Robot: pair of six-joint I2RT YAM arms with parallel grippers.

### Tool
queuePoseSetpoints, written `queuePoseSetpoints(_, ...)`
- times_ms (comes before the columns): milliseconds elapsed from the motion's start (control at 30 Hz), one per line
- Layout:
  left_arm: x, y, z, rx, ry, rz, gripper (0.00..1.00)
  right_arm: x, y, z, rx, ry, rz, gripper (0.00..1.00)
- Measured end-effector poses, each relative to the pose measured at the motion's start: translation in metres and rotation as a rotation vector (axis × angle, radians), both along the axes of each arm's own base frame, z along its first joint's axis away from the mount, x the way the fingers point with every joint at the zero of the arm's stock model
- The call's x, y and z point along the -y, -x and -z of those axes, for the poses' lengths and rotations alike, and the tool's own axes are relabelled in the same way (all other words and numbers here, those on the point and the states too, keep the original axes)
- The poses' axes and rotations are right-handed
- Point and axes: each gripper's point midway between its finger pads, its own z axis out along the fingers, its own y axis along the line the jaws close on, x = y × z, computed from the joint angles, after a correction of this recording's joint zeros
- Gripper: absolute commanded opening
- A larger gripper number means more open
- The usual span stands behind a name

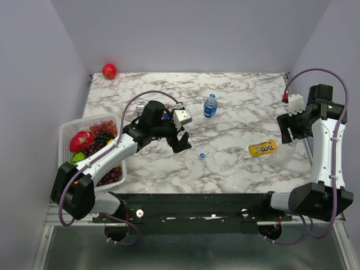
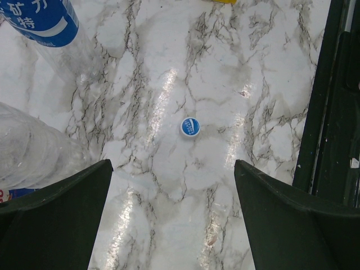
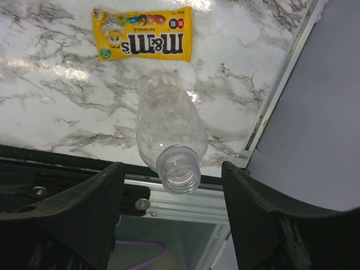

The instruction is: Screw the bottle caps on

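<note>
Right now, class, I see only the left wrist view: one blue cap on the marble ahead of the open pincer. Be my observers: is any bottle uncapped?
Observer: Yes. An unlabelled clear bottle with no cap sits under the right pincer, mouth open toward its camera.
Operator: Is that pincer holding it?
Observer: No, its fingers stand wide apart, clear of the bottle.
Operator: Anything close by?
Observer: A yellow M&M's packet lies just beyond the bottle.

A white, grey-veined marble table (image 1: 242, 95) sits enclosed by plain pale lilac walls (image 1: 191, 34), light glinting off its surface.
</note>
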Motion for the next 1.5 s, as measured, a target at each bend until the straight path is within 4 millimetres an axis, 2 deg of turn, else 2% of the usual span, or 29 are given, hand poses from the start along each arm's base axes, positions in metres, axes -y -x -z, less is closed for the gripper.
queuePoseSetpoints(600, 0.001, 0.001, 0.002, 0.0, 0.004, 0.007, 0.99, 0.0, 0.004, 0.019, -0.078, -0.015, 0.0, 0.45)
queuePoseSetpoints(700, 0.0, 0.002, 0.004, -0.004, 0.001, 0.007, 0.99, 0.001, 0.005, 0.02, -0.082, -0.013, -0.002, 0.32)
queuePoseSetpoints(733, 0.0, 0.002, 0.005, -0.006, 0.001, 0.008, 0.99, 0.001, 0.005, 0.02, -0.081, -0.012, -0.004, 0.24)
queuePoseSetpoints(833, 0.0, 0.004, 0.007, -0.014, -0.001, 0.013, 0.99, -0.001, 0.005, 0.019, -0.077, -0.015, -0.024, 0.11)
queuePoseSetpoints(933, 0.001, 0.006, 0.009, -0.016, 0.006, 0.023, 0.99, -0.008, 0.0, 0.013, -0.052, -0.05, -0.063, 0.06)
queuePoseSetpoints(1000, 0.003, 0.005, 0.008, -0.001, 0.023, 0.031, 0.99, -0.015, -0.01, -0.001, 0.01, -0.079, -0.097, 0.05)
queuePoseSetpoints(1133, 0.011, 0.008, 0.01, 0.037, 0.057, 0.054, 0.99, -0.036, -0.038, -0.044, 0.173, -0.126, -0.216, 0.05)
queuePoseSetpoints(1200, 0.019, 0.014, 0.01, 0.05, 0.071, 0.079, 0.99, -0.06, -0.046, -0.055, 0.217, -0.151, -0.32, 0.05)
queuePoseSetpoints(1300, 0.036, 0.018, 0.002, 0.07, 0.11, 0.11, 0.99, -0.109, -0.048, -0.057, 0.222, -0.204, -0.519, 0.05)
queuePoseSetpoints(1433, 0.067, 0.017, 0.002, 0.065, 0.14, 0.156, 0.99, -0.168, -0.049, -0.059, 0.204, -0.284, -0.738, 0.05)
queuePoseSetpoints(1500, 0.077, 0.019, 0.005, 0.063, 0.151, 0.172, 0.99, -0.186, -0.054, -0.063, 0.206, -0.313, -0.794, 0.05)
